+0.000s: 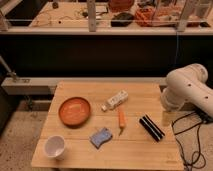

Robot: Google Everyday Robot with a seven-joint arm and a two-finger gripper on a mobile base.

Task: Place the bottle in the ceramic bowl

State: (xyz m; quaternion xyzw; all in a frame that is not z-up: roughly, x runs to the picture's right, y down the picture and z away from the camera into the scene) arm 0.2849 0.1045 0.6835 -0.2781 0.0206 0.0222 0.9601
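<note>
Arm: one white arm (186, 89) reaches in from the right edge of the view at mid height, folded close on itself.
Upper link: a thick, rounded white upper link (192, 75) slopes from the upper right down towards the left.
Wrist: a bulbous white wrist housing (172, 98) forms the arm's leftmost visible point.
Lower link: the lower link (199, 102) drops nearly straight down to the wrist.
Gripper: the gripper is in view under the wrist, pointing nearly straight down; its jaws stand spread wide.

Robotics lab, white robot arm (186, 89), loose cables (194, 142), cluttered workbenches (65, 19) behind
</note>
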